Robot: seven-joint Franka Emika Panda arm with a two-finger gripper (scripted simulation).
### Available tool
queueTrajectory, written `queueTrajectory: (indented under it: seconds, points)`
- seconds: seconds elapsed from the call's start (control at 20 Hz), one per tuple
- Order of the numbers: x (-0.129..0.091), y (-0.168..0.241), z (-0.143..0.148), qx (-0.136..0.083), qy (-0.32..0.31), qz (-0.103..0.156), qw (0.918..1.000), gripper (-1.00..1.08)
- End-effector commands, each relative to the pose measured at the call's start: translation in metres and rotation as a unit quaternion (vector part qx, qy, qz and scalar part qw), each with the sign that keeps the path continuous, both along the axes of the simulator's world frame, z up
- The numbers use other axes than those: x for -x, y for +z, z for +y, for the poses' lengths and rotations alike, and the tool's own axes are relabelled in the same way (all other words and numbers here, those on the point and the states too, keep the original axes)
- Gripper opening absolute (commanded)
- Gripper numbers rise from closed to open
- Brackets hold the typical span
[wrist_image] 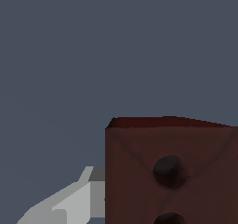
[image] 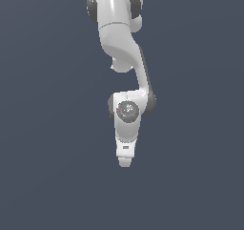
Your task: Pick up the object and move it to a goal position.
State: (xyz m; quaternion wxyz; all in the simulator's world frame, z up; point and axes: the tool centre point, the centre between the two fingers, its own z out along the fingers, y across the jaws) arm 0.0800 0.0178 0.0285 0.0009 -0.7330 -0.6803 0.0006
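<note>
arm (image: 119, 38): glossy white shells with dark grey joints; a speckled grey disc on the wrist
end effector (image: 125, 161): white, with one pale grey finger (wrist_image: 69, 204) seen in the wrist view
object (wrist_image: 172, 172): dark reddish-brown face with faint diagonal creases and two round dark marks
background: plain slate blue-grey

One arm (image: 125, 71), one claw (image: 125, 161), one block (wrist_image: 171, 172)

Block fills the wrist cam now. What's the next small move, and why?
Probably close the gripper gently, then lift a little to test the hold. The wrist view shows the reddish-brown block very close, right beside one light finger; the other finger is out of frame, so whether the hold is made cannot be told. The exterior view does not show the block or any goal marker, so test before travelling.
</note>
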Motion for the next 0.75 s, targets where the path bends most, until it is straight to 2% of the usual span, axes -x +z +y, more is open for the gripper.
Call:
queueTrajectory:
  seconds: [0.0,0.35,0.7]
  points:
    - [-0.011,0.001,0.000,0.000,0.000,-0.001,1.0000,-1.00]
    - [-0.027,0.002,0.000,0.000,0.000,-0.001,1.0000,-1.00]
    - [-0.032,0.001,0.001,0.000,0.000,-0.001,1.0000,-1.00]
